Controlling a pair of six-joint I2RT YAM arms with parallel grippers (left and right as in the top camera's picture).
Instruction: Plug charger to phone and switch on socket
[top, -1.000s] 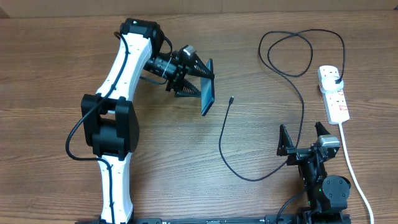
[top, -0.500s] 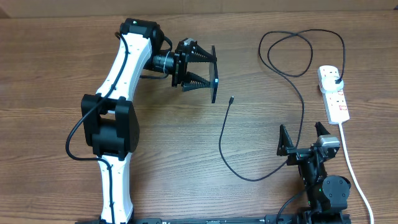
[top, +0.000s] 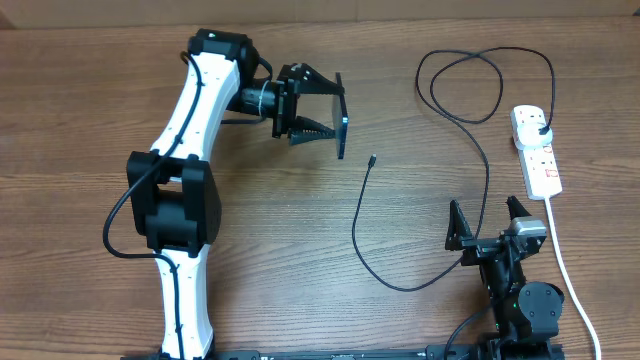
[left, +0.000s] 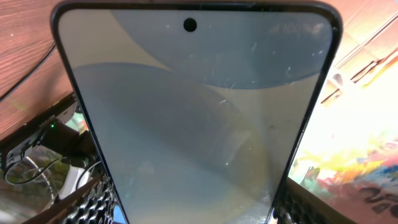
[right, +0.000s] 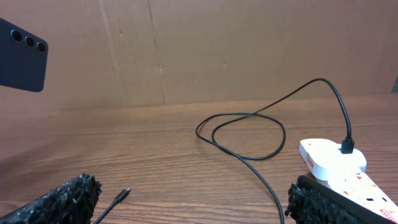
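- Phone: upper middle of the overhead view, raised edge-on, clamped across its width by my left gripper, jaws fairly wide.
- Charger: its connector tip lies just right of the phone; its plug sits in the socket, far right.
- Right gripper, lower right: fully spread, empty.
- Step, I judge: presenting the phone; next, my right must pinch the tip.

L arm: white shells on the long links, chunky blk joint housings, thin blk cable running along it w/ a loose loop at the side. Its fingers: blk, triangular, ribbed. R arm: mostly blk, compact, grey block at wrist; fingers blk w/ rough, pimply pads.
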